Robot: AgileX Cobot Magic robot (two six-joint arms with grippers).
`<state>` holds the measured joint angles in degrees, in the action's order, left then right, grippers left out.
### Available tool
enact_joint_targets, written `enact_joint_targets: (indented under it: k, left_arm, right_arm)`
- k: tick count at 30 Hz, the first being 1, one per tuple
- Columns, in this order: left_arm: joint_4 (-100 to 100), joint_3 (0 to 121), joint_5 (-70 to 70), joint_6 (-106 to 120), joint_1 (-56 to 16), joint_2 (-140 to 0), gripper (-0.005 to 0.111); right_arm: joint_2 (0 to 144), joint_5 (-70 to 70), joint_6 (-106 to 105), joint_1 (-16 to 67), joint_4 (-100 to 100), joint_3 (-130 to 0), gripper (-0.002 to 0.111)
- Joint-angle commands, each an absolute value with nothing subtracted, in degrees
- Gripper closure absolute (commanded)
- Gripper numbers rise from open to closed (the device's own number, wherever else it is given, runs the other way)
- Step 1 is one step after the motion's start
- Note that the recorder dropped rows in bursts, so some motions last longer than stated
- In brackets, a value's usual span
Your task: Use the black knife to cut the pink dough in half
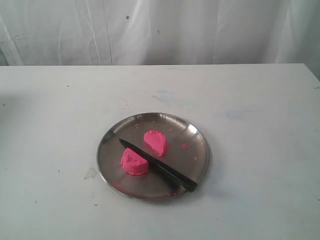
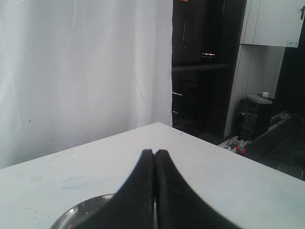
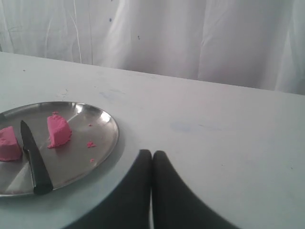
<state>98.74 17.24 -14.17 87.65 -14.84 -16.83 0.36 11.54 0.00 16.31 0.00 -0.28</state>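
Closed, empty right gripper and left gripper hover clear. Pink dough lies halved on the plate, black knife between; nudging it could smear the halves.

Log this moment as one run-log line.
dough: cut in two, both halves on plate | knife: lying between halves | left gripper: shut, empty | right gripper: shut, empty

Exterior view: we look down from the front at the table, plate centered, curtain behind. Right wrist view sits low beside the plate, facing the curtain; it shares plate, knife and dough with the exterior. Left wrist view, low, faces a table corner and dark shelving, catching only the plate's rim.
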Motion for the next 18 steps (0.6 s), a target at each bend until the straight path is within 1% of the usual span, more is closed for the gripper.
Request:
enact_joint_targets:
  k: [1, 18]
  left_arm:
    - [99.9, 17.2, -14.8, 87.3, -15.0, -16.4, 0.105]
    - [99.9, 17.2, -14.8, 87.3, -15.0, -16.4, 0.105]
  right_arm:
    - [0.0, 12.3, 0.6, 16.0, -0.9, 0.0, 0.108]
    - [0.0, 12.3, 1.1, 16.0, -0.9, 0.0, 0.108]
